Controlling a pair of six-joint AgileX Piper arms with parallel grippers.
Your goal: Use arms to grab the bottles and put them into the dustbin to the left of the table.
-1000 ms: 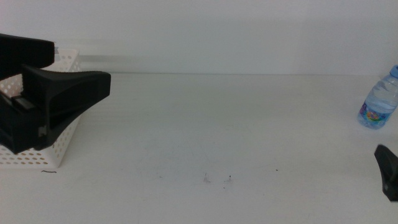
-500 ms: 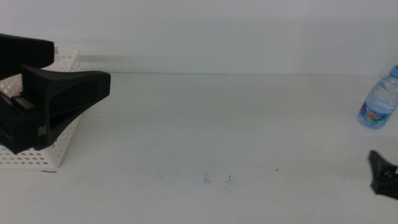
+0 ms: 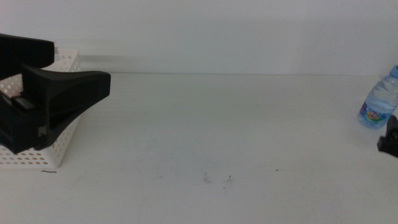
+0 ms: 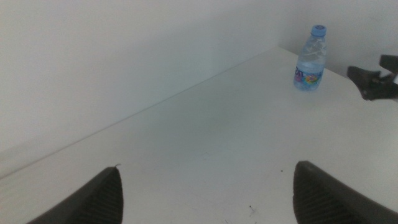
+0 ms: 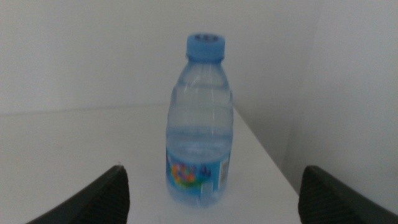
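A clear water bottle point(image 3: 378, 99) with a blue cap stands upright at the table's far right, the only one of the bottles in view. In the right wrist view the bottle point(image 5: 199, 130) is straight ahead of my right gripper point(image 5: 212, 168), whose jaws are wide open and apart from it. In the middle view only a black tip of the right gripper point(image 3: 390, 137) shows at the right edge, just below the bottle. My left arm point(image 3: 37, 106) hangs over the white perforated dustbin point(image 3: 37, 157) at the left. The left gripper point(image 4: 206, 167) is open and holds nothing.
The white table point(image 3: 217, 124) runs back to a plain white wall. A few dark specks point(image 3: 229, 180) lie near the front middle. The left wrist view also shows the bottle point(image 4: 310, 59) and the right gripper point(image 4: 373, 81) far across the table.
The right gripper has moved forward along the right edge and now sits just below the bottle. The left arm has not moved.
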